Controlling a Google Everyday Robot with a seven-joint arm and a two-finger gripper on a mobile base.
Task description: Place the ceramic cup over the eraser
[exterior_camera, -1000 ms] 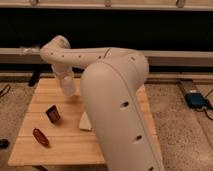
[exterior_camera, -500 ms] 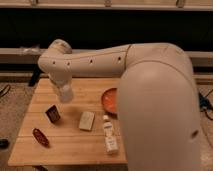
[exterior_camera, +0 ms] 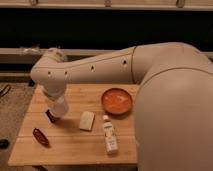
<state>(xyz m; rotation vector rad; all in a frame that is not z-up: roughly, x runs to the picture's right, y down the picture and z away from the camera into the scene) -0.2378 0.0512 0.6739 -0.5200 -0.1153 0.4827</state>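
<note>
Gripper (exterior_camera: 58, 105) with ceramic cup (exterior_camera: 61, 109) over eraser (exterior_camera: 50, 116); beige block (exterior_camera: 86, 120) near, bare tabletop (exterior_camera: 70, 141) between.

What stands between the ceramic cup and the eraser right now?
Nothing visible. The gripper, shut on the ceramic cup, holds it just over the eraser. The beige block and dark-red object lie apart, off to the sides.
</note>
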